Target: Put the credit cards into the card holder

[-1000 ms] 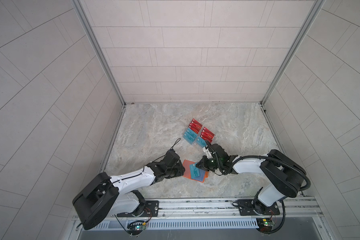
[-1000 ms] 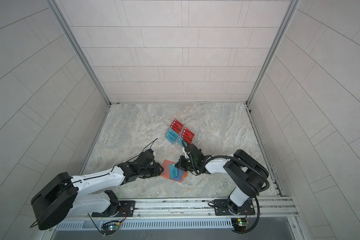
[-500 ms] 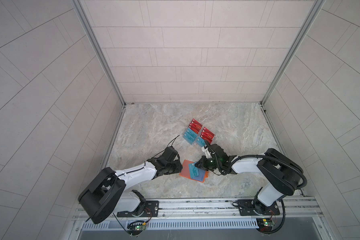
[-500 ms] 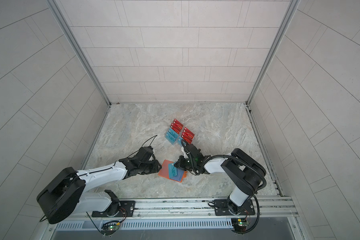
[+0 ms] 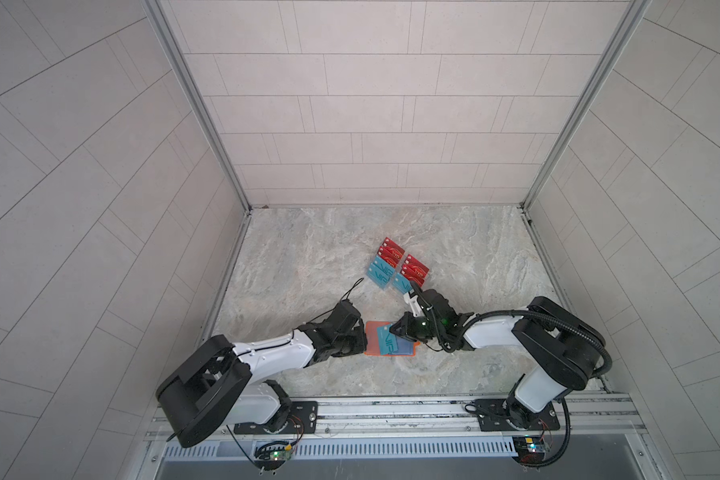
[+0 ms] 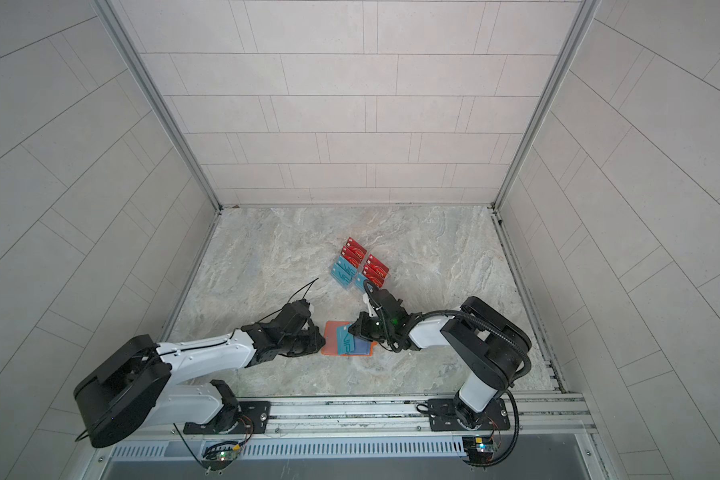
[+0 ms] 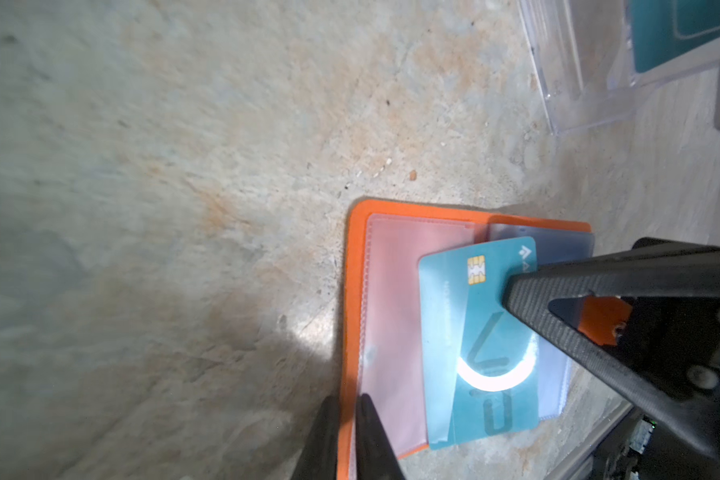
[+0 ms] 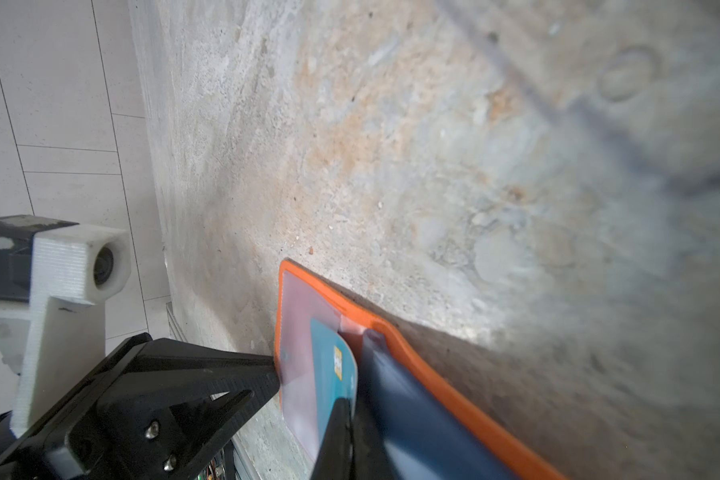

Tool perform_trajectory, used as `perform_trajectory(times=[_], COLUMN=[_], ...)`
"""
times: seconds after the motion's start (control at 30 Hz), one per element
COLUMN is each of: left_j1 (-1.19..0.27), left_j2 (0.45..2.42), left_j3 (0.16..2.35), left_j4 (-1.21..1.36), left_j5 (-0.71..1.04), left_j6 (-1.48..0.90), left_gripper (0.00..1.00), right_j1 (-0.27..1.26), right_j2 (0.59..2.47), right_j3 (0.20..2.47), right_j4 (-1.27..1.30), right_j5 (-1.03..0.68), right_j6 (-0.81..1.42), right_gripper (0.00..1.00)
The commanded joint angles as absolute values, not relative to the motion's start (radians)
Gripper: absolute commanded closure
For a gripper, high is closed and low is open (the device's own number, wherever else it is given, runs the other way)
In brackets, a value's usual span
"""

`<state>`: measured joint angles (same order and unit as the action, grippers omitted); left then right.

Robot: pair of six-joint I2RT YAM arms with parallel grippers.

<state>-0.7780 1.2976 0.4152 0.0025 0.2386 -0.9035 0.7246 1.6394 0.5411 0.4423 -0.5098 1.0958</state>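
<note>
The open orange leather-like card holder (image 7: 352, 291), on the marble table (image 7: 183, 208), is pinched by the left gripper (image 7: 347, 401). A teal plastic card (image 7: 483, 340), clamped by the right gripper (image 5: 395, 329), is partly sleeved; deeper pushing is judged necessary.

My teal card (image 7: 487, 345), on the card holder (image 7: 350, 291) near the front edge of the worktop (image 5: 308, 257), reads "VIP" in big letters, the middle one lost in glare. Farther back, the red cards (image 5: 392, 253) and teal cards (image 5: 379, 274) also read "VIP".
</note>
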Motion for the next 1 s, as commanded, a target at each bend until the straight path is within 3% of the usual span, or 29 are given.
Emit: perform_trajectory(times=[0.0, 0.4, 0.97], left_j1=[-0.797, -0.816, -0.819], left_j2=[1.284, 1.292, 1.311], left_j3=[0.393, 0.399, 0.411], left_j4=[-0.02, -0.005, -0.009], left_j5=[0.227, 0.237, 0.242], left_j6=[-0.939, -0.951, -0.948], left_gripper=[0.88, 0.96, 0.96], right_j1=[0.729, 0.729, 0.744], right_j2=[1.659, 1.651, 1.609], right_j3=[0.5, 0.451, 0.417], right_j4=[0.374, 0.472, 0.508], right_j5=[-0.45, -0.427, -0.375], right_j6=[1.093, 1.092, 1.086], right_gripper=[1.0, 1.0, 1.0])
